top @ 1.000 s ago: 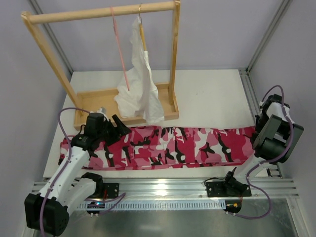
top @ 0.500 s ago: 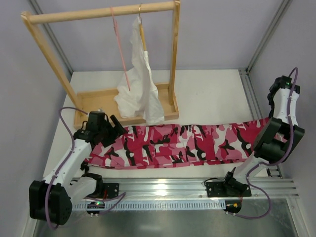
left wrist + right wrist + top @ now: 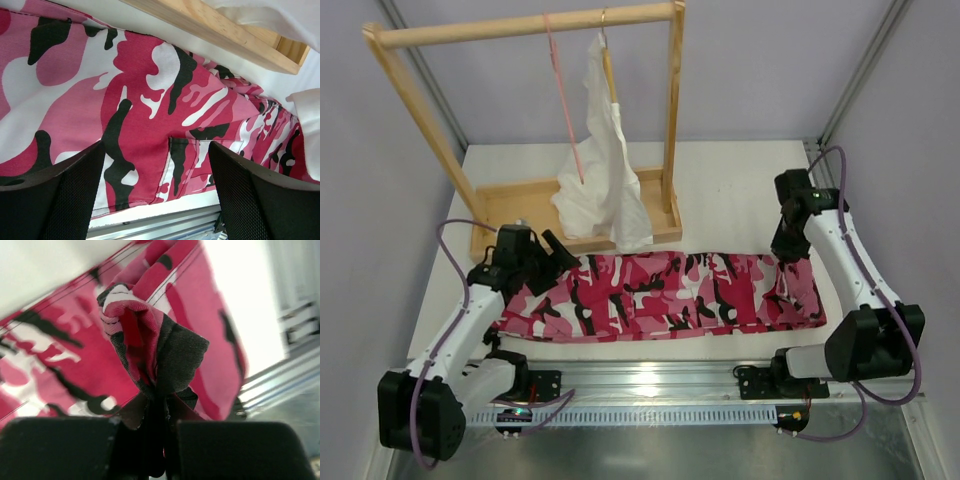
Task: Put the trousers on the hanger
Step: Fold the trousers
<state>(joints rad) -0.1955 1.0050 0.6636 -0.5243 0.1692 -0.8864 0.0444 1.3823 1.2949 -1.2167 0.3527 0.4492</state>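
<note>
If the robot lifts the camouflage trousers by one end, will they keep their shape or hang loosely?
Probably floppy: the trousers bunch into soft folds where the right jaws pinch them. Lifted by that end, the rest would likely sag and trail, since it lies long across the table. The cloth looks matte and woven, so it should hardly slip.

The trousers (image 3: pixel 660 295) lie as 1 long band across the near part of the table (image 3: pixel 740 190), running left to right, printed in 3 colours: pink, white and black camouflage. Most of the cloth lies flat, and a pocket seam shows near the left end. The right end is rumpled and folded over on itself, with a bunch of it pinched in the closed right gripper (image 3: pixel 157 412). The hanger (image 3: pixel 565 108), thin pink wire, hangs by its hook from the wooden rail (image 3: pixel 470 32), seen edge-on, apart from the trousers.
</note>
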